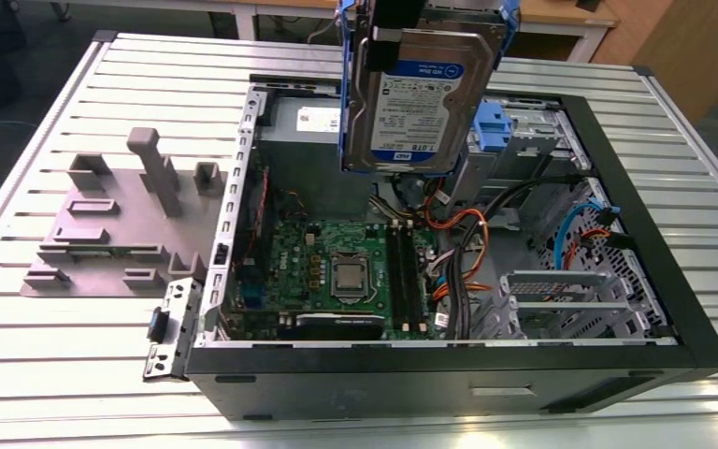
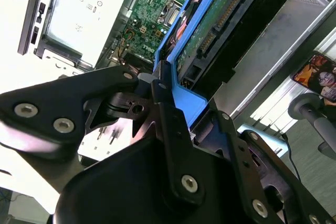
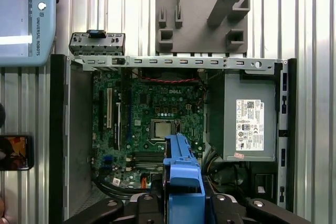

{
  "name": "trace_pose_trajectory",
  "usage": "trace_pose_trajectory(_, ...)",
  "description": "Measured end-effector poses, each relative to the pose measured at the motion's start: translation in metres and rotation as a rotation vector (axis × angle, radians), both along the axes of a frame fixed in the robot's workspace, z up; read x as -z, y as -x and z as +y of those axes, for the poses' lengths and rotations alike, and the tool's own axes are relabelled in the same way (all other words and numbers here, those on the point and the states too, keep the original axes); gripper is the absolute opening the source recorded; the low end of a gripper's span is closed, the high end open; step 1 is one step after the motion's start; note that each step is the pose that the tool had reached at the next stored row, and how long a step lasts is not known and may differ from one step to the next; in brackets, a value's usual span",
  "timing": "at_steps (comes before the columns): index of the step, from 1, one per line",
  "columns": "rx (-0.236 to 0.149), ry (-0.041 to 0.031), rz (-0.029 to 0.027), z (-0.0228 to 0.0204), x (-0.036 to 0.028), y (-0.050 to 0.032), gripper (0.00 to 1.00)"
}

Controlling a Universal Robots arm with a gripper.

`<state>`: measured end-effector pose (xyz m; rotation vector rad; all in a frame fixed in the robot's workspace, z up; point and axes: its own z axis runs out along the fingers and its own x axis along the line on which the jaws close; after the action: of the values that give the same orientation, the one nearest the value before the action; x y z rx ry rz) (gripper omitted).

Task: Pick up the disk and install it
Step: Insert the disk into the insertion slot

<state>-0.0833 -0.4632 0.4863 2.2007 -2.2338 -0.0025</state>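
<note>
The disk (image 1: 419, 89), a silver hard drive with a white-and-blue label in a blue plastic bracket, hangs on edge in the air above the back of the open computer case (image 1: 673, 309). My gripper (image 1: 394, 28) is shut on its upper end. In the second wrist view the black fingers (image 2: 164, 109) clamp the blue bracket (image 2: 185, 99), and the drive's green circuit board side (image 2: 210, 19) faces out. In the first wrist view the bracket's edge (image 3: 183, 169) hangs over the motherboard (image 3: 152, 108) between the gripper links.
Inside the case are the grey power supply (image 3: 249, 124), a blue caddy (image 1: 494, 126) at the upper drive bay, a metal drive cage (image 1: 568, 301) and loose cables (image 1: 459, 234). A grey fixture plate (image 1: 120, 224) lies on the slatted table at the exterior view's left.
</note>
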Motion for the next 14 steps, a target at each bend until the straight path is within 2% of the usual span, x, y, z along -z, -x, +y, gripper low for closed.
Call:
trace_pose_trajectory(7,0.0,-0.0001,0.0,-0.0023,0.0,0.0,0.36)
trace_pose_trajectory(11,0.0,0.0,0.0001,-0.0085,0.0002,-0.0008,0.36)
trace_pose_trajectory(14,0.0,-0.0002,-0.0001,-0.0124,0.0007,-0.0068,0.36)
